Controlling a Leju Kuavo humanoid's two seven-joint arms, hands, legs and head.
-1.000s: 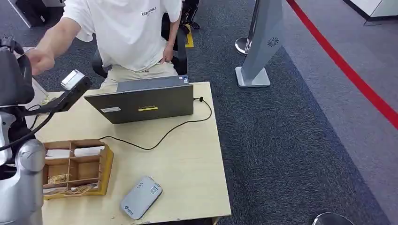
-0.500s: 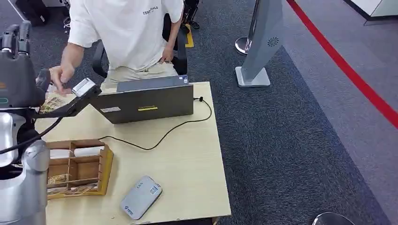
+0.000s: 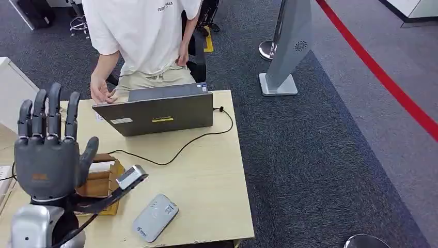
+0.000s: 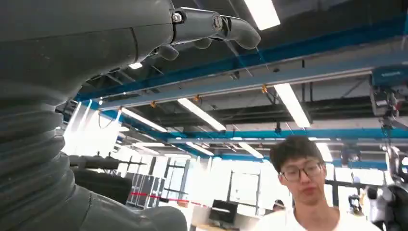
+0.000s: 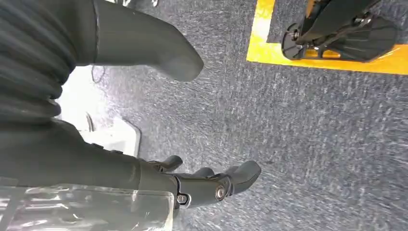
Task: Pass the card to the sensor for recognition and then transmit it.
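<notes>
Dark carpet; "ESSENTIALS" white shirt [image 3: 142, 31]

Wooden tray [image 3: 106, 182]: compartments largely hidden behind the raised left hand [image 3: 49, 155] and its wrist camera [image 3: 131, 176]; contents of the covered compartments cannot be told. Left arm: cut off by the lower picture edge. Person [image 3: 142, 36]: cut at the upper edge in the head view, head out of frame; one hand [image 3: 99, 93] partly behind the laptop [image 3: 157, 111] lid. Laptop screen and keyboard: turned away, unseen. Label on the laptop lid: too small to read. Grey sensor [image 3: 155, 217]: markings too small to make out. Round object at the lower right corner [image 3: 364, 241]: cut off, unidentifiable. Right hand [image 5: 192, 185]: palm side hidden; a clear cover across the wrist blurs what lies behind it.
</notes>
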